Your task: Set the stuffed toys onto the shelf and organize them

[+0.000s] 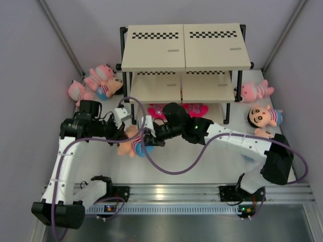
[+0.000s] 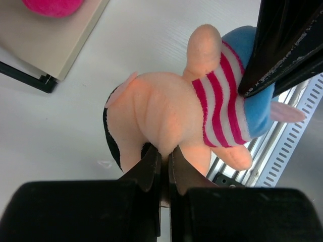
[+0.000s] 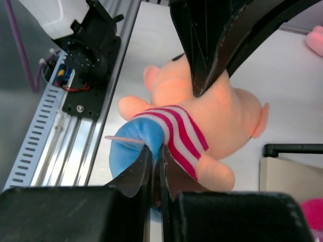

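Left wrist: left fingers (image 2: pixel 148 170) clamp doll (image 2: pixel 166 113) head; right fingers (image 3: pixel 134 174), blue bottoms.

White shells are seen on the left arm (image 1: pixel 61 164) and the right arm (image 1: pixel 236 140), broken up by chunky black joint housings. Purple cable (image 1: pixel 174 172) is run in loose loops alongside both. A small green light is spotted on the right arm's black wrist section. The left gripper (image 2: pixel 164 154) and right gripper (image 3: pixel 154 154) are shown with matte black, tapered fingers, with pale scuffing picked out along one edge.
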